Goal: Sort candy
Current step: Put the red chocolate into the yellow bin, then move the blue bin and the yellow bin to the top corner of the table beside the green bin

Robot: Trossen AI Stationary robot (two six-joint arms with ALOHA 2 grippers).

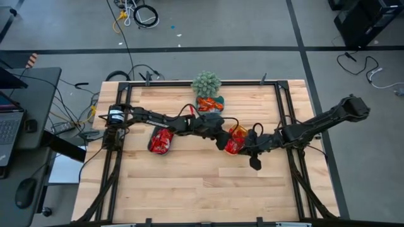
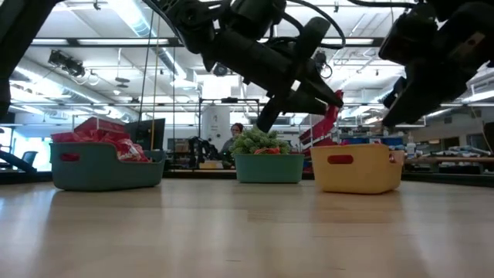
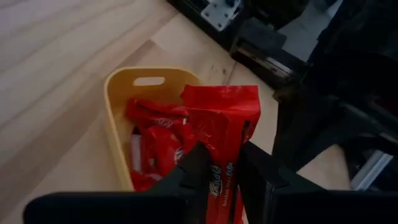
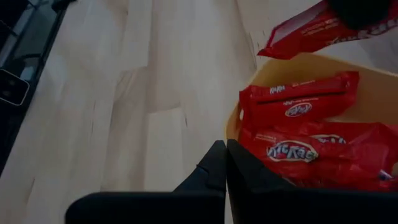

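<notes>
Candy packet (image 3: 219,134), red, hangs pinched in our left hand (image 3: 219,180) directly above the yellow tray (image 3: 117,106); we let go low so it drops among the red packets inside. Our right hand (image 4: 225,163), fingers closed and empty, sits just beside the tray's rim, leaving little room there.

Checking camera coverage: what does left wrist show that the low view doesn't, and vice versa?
Only left wrist: the red packets lying inside the yellow tray, and the left gripper pinching a red packet above it. Only low view: the two teal trays and the plant. Both: yellow tray, held packet, left gripper.
</notes>
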